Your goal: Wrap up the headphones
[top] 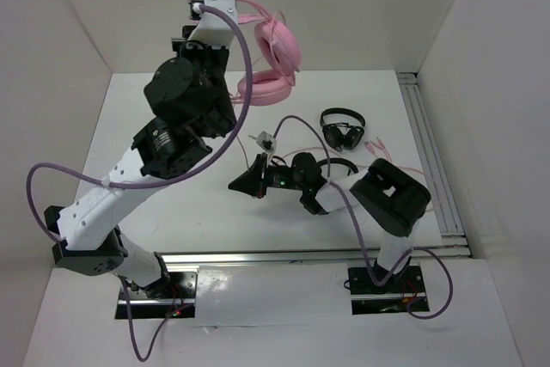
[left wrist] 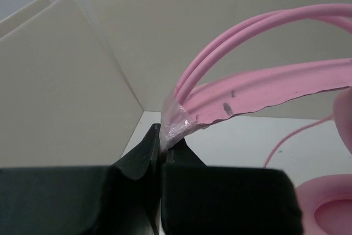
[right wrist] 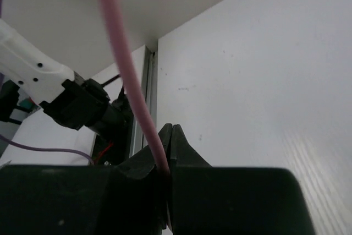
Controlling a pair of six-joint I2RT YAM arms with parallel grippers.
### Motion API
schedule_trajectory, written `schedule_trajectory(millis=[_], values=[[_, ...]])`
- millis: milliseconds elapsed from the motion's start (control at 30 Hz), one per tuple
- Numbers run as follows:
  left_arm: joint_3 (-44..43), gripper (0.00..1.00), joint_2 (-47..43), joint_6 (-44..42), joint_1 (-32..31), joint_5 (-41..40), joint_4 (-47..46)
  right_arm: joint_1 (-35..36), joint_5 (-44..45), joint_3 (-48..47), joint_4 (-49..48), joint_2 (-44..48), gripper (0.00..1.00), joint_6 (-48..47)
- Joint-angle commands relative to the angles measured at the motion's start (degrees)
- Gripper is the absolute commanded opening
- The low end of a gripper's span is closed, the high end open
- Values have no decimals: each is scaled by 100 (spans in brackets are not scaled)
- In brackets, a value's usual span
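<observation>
The pink headphones (top: 277,51) hang in the air at the back of the table, one ear cup (left wrist: 330,207) low at the right of the left wrist view. My left gripper (top: 198,9) (left wrist: 160,131), raised high, is shut on the plastic-wrapped end of the headband (left wrist: 177,120). The double-wire headband (left wrist: 242,31) arcs away to the right. Low over the table's middle, my right gripper (top: 235,185) (right wrist: 171,131) points left. It is shut on the thin pink cable (right wrist: 127,81), which runs up out of the jaws.
Two small black headphones lie on the table, one (top: 342,128) at the right and one (top: 337,165) partly under my right arm. A pale camera mount sits on my right gripper near the middle. A metal rail (top: 430,152) runs along the right edge, with white walls around.
</observation>
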State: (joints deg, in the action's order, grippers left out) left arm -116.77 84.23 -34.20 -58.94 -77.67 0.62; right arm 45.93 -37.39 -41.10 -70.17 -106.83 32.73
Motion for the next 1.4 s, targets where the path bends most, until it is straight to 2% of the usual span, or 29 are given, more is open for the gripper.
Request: schedule_trajectory(millis=[0, 33, 100, 133, 167, 267, 300, 333, 367, 400, 433, 500, 533, 567, 667, 833, 867, 967, 1000, 1067, 1267, 1367], values=[[-163, 0, -117, 349, 14, 4, -417, 100, 451, 111, 273, 776, 0, -724], [-92, 0, -117, 918, 14, 84, -135, 100, 452, 111, 406, 864, 0, -837], [-196, 0, -117, 1561, 14, 303, 900, 31, 513, 172, 583, 988, 0, -908], [-380, 0, 40, 2435, 14, 401, 1470, 30, 513, 225, 653, 1067, 0, -909], [-512, 0, 41, 2696, 83, 654, 2154, -31, 513, 225, 654, 1067, 0, -909], [-461, 0, 251, 3372, 321, 1182, 2564, -84, 513, 225, 732, 1067, 0, -970], [-983, 0, 426, 3776, 443, 1454, 3044, -84, 513, 225, 794, 1067, 0, -970], [-1362, 0, 654, 4302, 645, 2413, 4363, -84, 713, 339, 795, 1067, 0, -1023], [-1636, 0, 848, 4995, 1204, 3093, 4811, -84, 820, 401, 795, 1067, 0, -1075], [-1717, 0, 963, 5158, 1470, 3752, 4990, -171, 925, 471, 847, 1137, 0, -1076], [-1404, 0, 964, 5282, 1664, 4559, 4991, -172, 926, 602, 769, 1138, 0, -1076], [-720, 0, 623, 5379, 2051, 5145, 4474, -339, 839, 665, 768, 1190, 0, -1076], [-629, 0, 569, 5432, 2201, 5765, 4386, -435, 838, 726, 820, 1190, 0, -1076], [-628, 0, 569, 5432, 2498, 6163, 4333, -436, 838, 726, 873, 1190, 0, -1076], [-698, 0, 464, 5520, 2817, 7208, 4332, -585, 725, 726, 988, 1190, 0, -1146], [-803, 0, 358, 5678, 3344, 8204, 4271, -778, 671, 674, 1067, 1129, 0, -1199], [-856, 0, 297, 5678, 3449, 8615, 4271, -779, 671, 621, 1128, 1129, 0, -1251], [-1179, 0, 349, 5530, 3591, 8603, 4647, -911, 671, 621, 1286, 1278, 0, -1313], [-1181, 0, 349, 5529, 3591, 8315, 4823, -980, 723, 621, 1478, 1374, 0, -1374], [-919, 0, 192, 5450, 3828, 8312, 4824, -1033, 838, 621, 1672, 1646, 0, -1550], [-716, 0, 76, 5581, 4250, 9259, 4991, -1297, 988, 401, 2525, 2042, 0, -1937], [-716, 0, 76, 5582, 4303, 9157, 5219, -1472, 1233, 112, 3174, 2367, 0, -2269]])
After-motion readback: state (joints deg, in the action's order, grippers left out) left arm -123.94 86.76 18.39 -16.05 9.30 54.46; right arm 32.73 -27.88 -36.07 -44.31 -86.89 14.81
